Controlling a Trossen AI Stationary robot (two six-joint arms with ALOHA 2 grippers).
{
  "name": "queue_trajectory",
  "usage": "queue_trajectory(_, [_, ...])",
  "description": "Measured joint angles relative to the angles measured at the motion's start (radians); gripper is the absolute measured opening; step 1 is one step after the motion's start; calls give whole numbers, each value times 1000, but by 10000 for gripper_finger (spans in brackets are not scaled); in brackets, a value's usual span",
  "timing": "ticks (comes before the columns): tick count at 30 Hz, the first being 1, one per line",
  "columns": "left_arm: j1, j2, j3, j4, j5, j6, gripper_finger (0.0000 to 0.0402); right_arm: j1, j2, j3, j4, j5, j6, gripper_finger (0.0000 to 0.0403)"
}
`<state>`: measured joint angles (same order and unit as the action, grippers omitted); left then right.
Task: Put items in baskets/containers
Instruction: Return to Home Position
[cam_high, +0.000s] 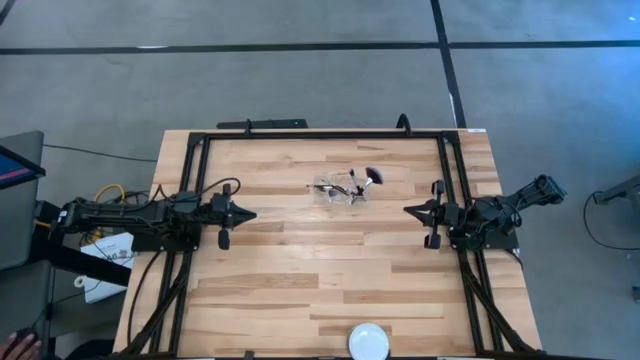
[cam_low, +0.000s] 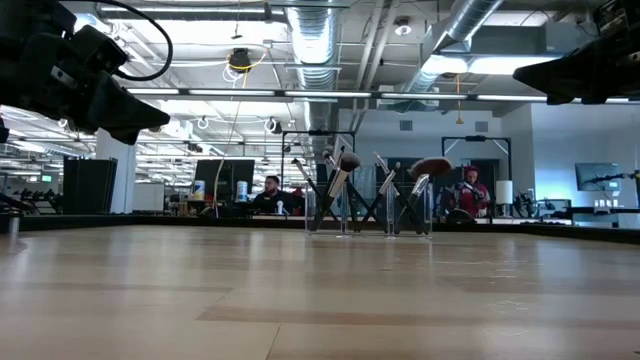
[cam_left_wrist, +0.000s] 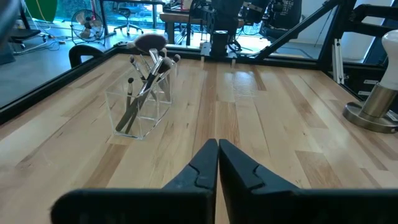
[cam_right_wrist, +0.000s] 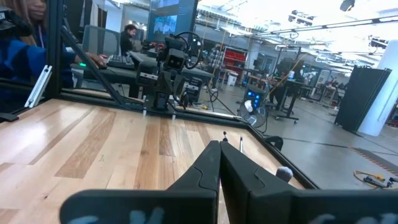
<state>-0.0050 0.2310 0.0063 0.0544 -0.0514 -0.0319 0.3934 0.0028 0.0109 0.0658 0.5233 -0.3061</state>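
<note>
Makeup brushes (cam_high: 362, 180): stood upright in the clear organizer (cam_high: 338, 190).
Left claw (cam_high: 251, 213): closed, empty, well apart.
Right claw (cam_high: 407, 209): closed, empty, slightly nearer.

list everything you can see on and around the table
table: one, pale wood, under both arms
container: one, clear, middle of the table toward the high view's top
brushes: several, dark handles, standing in the container
lamp-like object: one, white top on a metal base, table edge at the high view's bottom
people: at least two, room behind the table
left gripper: one, dark, shut, left side
right gripper: one, dark, shut, right side
</note>
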Motion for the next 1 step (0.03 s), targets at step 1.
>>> queue_trajectory(1, [0, 0, 0, 0, 0, 0, 12, 0, 0, 0, 0, 0, 0, 0])
